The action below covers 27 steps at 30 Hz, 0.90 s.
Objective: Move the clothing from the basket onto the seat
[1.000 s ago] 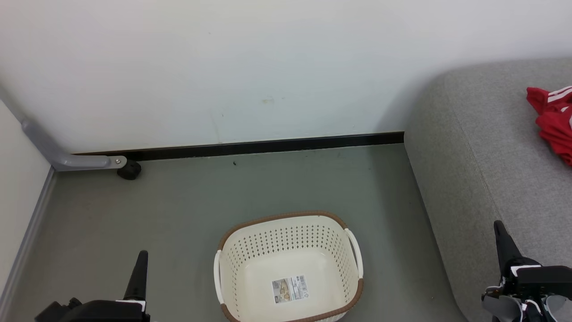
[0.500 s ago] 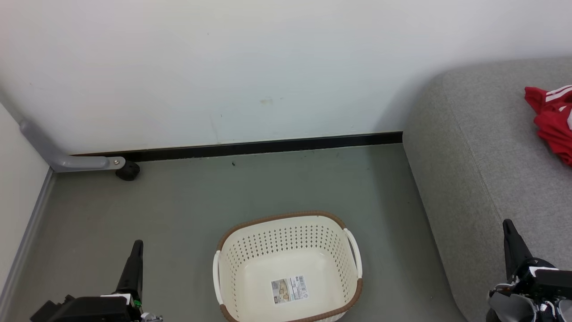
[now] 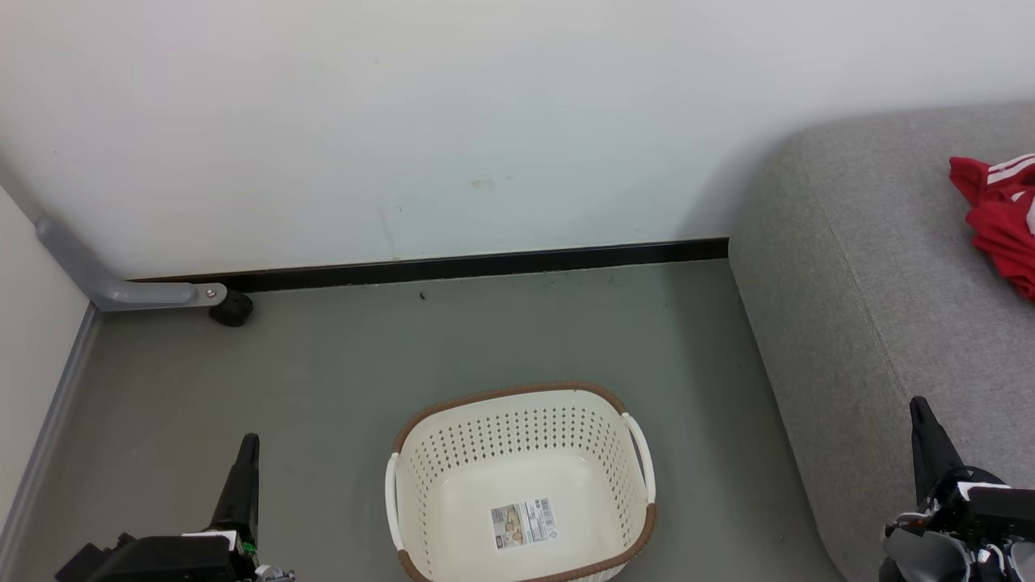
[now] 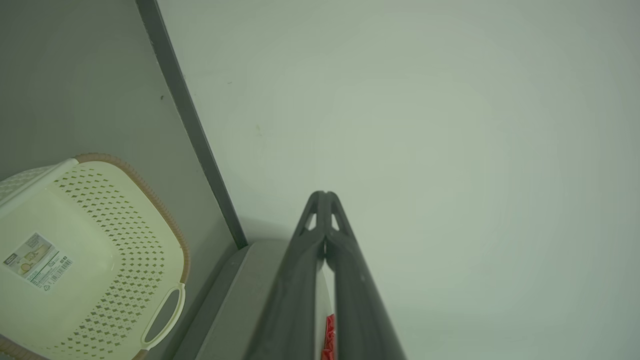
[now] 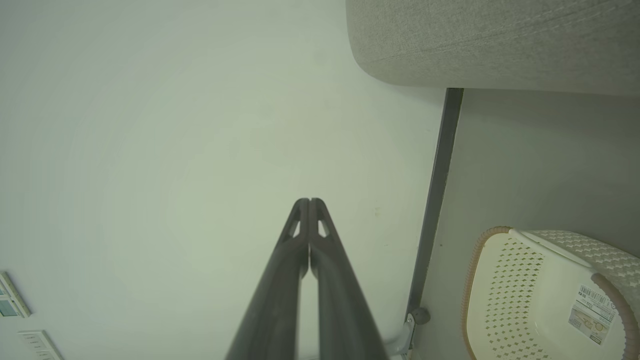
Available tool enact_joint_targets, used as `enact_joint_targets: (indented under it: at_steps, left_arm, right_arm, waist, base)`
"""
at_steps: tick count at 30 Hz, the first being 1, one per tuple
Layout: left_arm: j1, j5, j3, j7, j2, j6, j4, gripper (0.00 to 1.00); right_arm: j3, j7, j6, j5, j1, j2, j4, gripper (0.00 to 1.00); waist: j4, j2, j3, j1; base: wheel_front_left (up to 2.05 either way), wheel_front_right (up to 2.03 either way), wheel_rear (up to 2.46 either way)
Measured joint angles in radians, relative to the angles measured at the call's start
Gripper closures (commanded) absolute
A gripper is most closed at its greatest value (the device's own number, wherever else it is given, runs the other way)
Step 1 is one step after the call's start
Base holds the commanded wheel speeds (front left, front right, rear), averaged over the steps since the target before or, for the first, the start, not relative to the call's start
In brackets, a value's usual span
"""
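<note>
The cream perforated basket (image 3: 639, 453) with a brown rim stands on the grey floor at the bottom centre, holding nothing but a label sticker (image 3: 524, 523). Red clothing (image 3: 999, 218) with white stripes lies on the light-grey seat (image 3: 881, 267) at the right edge, partly cut off. My left gripper (image 3: 247, 446) is low at the left of the basket, shut, fingers touching at the tips (image 4: 324, 195). My right gripper (image 3: 920, 412) rises over the seat's front edge at the lower right, shut and holding nothing (image 5: 309, 201). The basket (image 4: 165, 245) (image 5: 480, 280) shows in both wrist views.
A white wall with a black skirting strip (image 3: 453, 265) runs behind the floor. A grey metal leg with a black caster (image 3: 232, 307) stands in the left corner. Bare grey floor (image 3: 453, 339) lies between basket and wall.
Compared with a second ago both grippers have risen slightly and shifted outward in the head view; since half a second ago nothing has moved.
</note>
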Motion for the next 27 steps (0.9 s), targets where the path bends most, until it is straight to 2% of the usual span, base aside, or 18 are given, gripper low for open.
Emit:
enact_joint_targets:
  at_steps: [27]
  left_arm:
    - [0.000,0.000,0.000,0.000,0.000,0.000,-0.002,1.00]
  right_arm:
    - [0.000,0.000,0.000,0.001,0.000,0.000,-0.002,1.00]
  waist:
    - [0.000,0.0000,0.000,0.0000]
  base:
    - [0.00,0.00,0.00]
